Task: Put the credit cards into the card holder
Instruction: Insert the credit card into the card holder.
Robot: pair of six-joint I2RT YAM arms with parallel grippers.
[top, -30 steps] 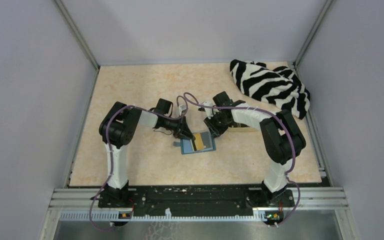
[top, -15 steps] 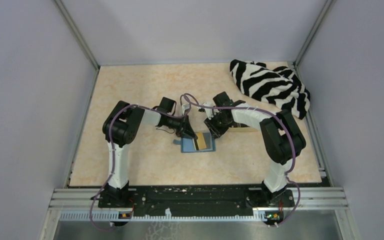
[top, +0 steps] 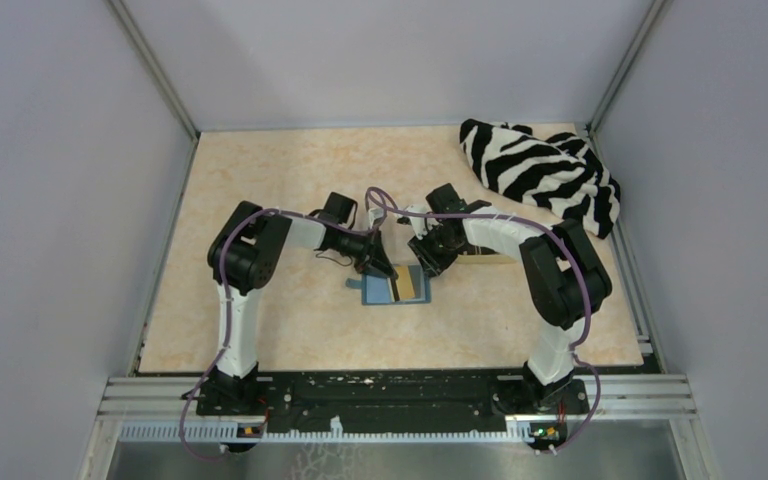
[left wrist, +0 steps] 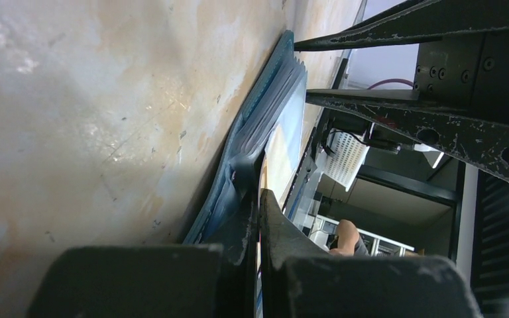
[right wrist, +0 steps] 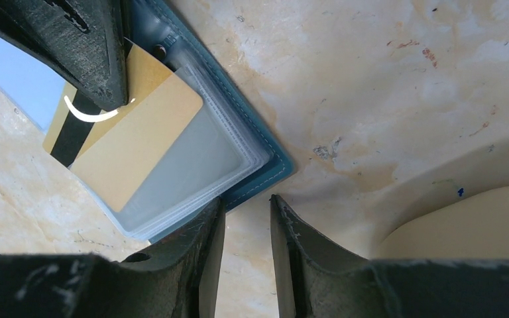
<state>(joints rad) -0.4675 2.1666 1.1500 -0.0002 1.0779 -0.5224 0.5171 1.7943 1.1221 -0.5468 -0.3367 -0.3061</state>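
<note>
The teal card holder (top: 396,291) lies open on the table, its clear sleeves (right wrist: 192,165) showing. An orange-gold credit card (right wrist: 132,142) with a black stripe sits slanted, partly inside a sleeve. My left gripper (top: 381,266) is shut on that card's outer end, and the card (left wrist: 276,151) shows edge-on between the jaws of the left gripper (left wrist: 258,199). My right gripper (right wrist: 245,202) is partly open at the holder's (right wrist: 275,169) far right corner. One of its fingers is over the sleeves' edge and nothing sits between the jaws. Other credit cards are out of view.
A tan oval tray (right wrist: 467,225) lies just right of the right gripper, mostly hidden under the right arm in the top view. A zebra-striped cloth (top: 540,172) is bunched in the far right corner. Grey walls enclose the table.
The left gripper has shifted a little to the right with the gold card, towards the holder. The right gripper has stayed in place at the holder's edge.
</note>
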